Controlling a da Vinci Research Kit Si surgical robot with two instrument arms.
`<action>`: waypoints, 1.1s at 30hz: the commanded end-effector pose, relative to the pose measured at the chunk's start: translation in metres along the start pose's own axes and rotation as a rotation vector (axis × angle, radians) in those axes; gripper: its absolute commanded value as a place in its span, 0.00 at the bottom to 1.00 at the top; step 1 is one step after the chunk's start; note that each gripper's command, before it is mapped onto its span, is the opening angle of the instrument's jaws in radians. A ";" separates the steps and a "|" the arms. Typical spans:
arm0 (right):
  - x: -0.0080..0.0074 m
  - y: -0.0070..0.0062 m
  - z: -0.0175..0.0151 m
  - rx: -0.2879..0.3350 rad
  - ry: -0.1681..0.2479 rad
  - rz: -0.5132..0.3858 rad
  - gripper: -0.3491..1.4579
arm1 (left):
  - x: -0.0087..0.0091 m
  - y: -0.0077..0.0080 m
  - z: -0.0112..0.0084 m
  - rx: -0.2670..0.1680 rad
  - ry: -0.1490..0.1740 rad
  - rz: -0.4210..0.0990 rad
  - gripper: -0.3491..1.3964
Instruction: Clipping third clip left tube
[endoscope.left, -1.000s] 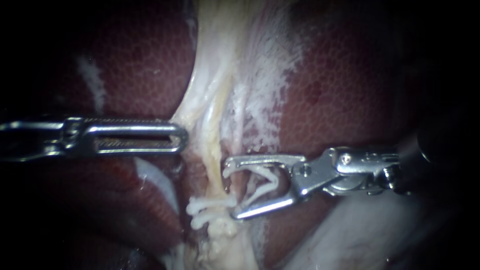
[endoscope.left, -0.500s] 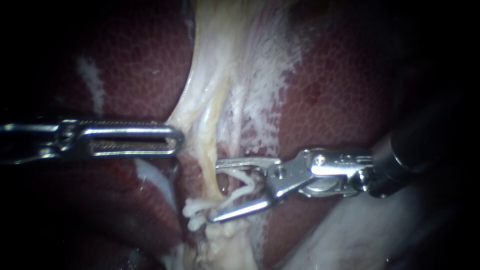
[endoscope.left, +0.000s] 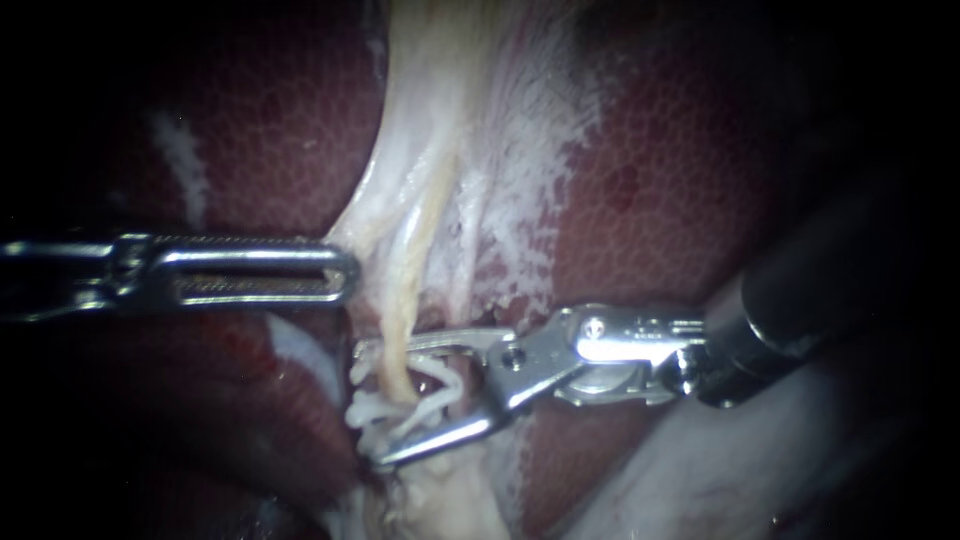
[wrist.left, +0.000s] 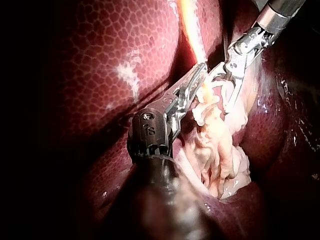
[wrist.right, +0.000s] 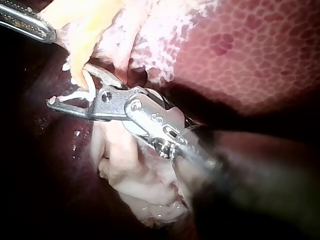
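A yellowish tube (endoscope.left: 405, 300) runs down through pale tissue (endoscope.left: 440, 150) between the liver lobes. My right instrument (endoscope.left: 375, 405) comes in from the right. Its jaws stand wide apart around the tube, with a white clip (endoscope.left: 435, 385) seated between them. Two white clips (endoscope.left: 362, 418) sit on the tube just above the lower jaw's tip. My left instrument (endoscope.left: 345, 272) lies level, its slotted jaws together on the edge of the pale tissue, holding it leftward. The left wrist view shows its tip (wrist.left: 200, 72) at the tube. In the right wrist view the right jaws (wrist.right: 70, 85) straddle the tube.
Dark red liver (endoscope.left: 680, 180) lies on both sides of the pale band. A pale bulge of tissue (endoscope.left: 720, 470) sits below the right instrument's shaft. Loose pale tissue (wrist.left: 220, 155) hangs beside the left instrument's wrist.
My right instrument has moved left, and its clip-bearing jaws now reach around the tube by the two clips. The left instrument has drawn slightly left with the tissue edge.
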 end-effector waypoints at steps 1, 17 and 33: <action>0.0003 0.0001 -0.0002 0.002 0.001 0.001 0.52 | 0.0000 0.0000 0.0000 0.000 0.000 0.000 0.00; 0.0045 0.0031 -0.0023 -0.012 0.016 0.031 0.49 | 0.0000 -0.0003 0.0000 -0.001 0.000 0.000 0.00; 0.0040 0.0038 -0.0025 -0.010 0.031 0.241 0.00 | 0.0000 -0.0003 -0.0001 -0.001 0.000 0.000 0.00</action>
